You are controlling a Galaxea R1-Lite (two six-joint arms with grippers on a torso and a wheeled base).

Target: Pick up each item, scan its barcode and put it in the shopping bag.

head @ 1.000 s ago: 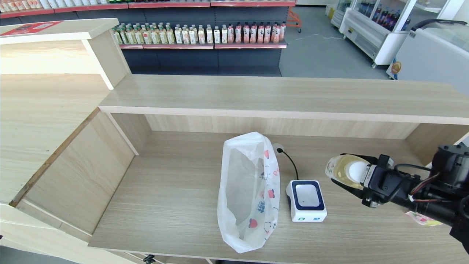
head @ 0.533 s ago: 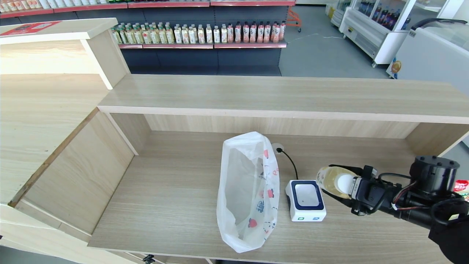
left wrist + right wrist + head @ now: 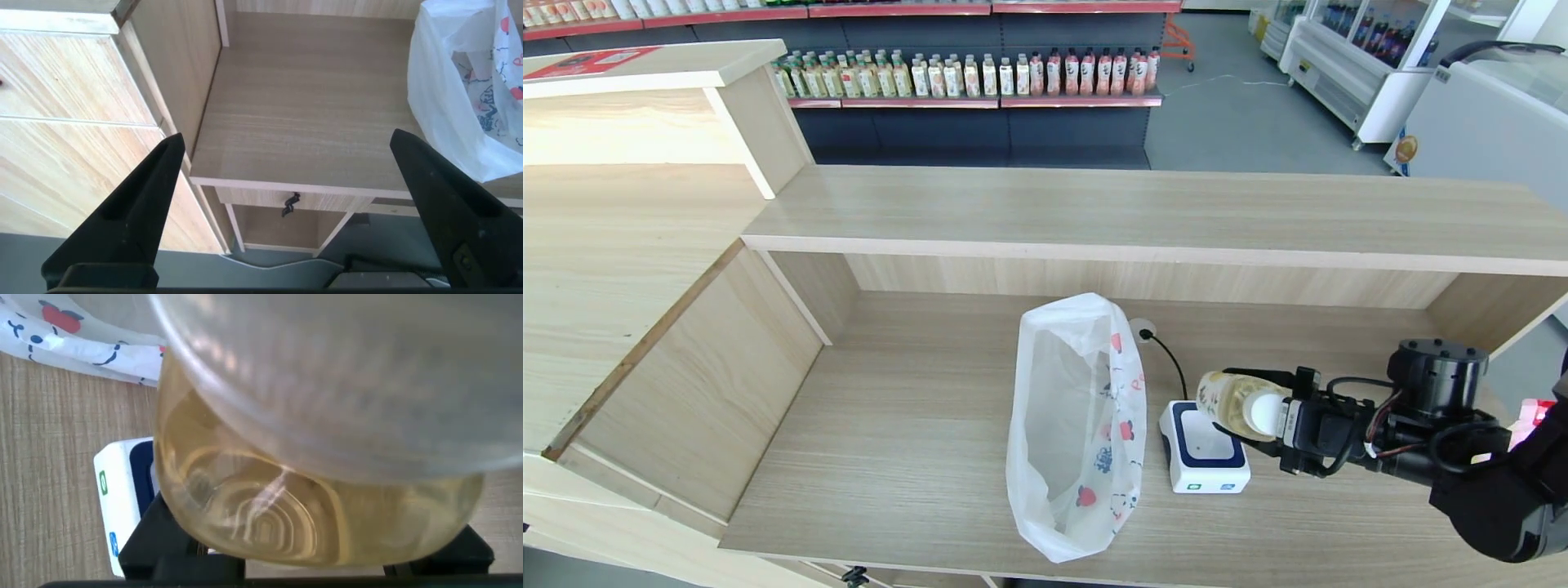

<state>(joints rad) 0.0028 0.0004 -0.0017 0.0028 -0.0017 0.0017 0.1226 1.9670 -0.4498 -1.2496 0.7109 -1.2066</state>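
Observation:
My right gripper (image 3: 1245,402) is shut on a clear bottle (image 3: 1235,402) of yellow drink with a white cap, held on its side just above the right edge of the white and blue barcode scanner (image 3: 1203,447). The bottle (image 3: 319,457) looms close in the right wrist view, with the scanner (image 3: 122,498) beneath it. The white shopping bag (image 3: 1076,425) with red and blue prints stands open to the left of the scanner; its edge (image 3: 82,343) also appears there. My left gripper (image 3: 286,212) hangs open above the counter's front left edge, with the bag (image 3: 470,90) off to one side.
The scanner's black cable (image 3: 1170,355) runs back to a hole in the wooden counter (image 3: 915,425). A raised shelf (image 3: 1143,212) walls the back, and side panels close in left and right. A colourful packet (image 3: 1531,412) lies at the far right behind my arm.
My right arm has carried the bottle leftward and slightly down, from well right of the scanner to just over its right edge. The bag and scanner have stayed put.

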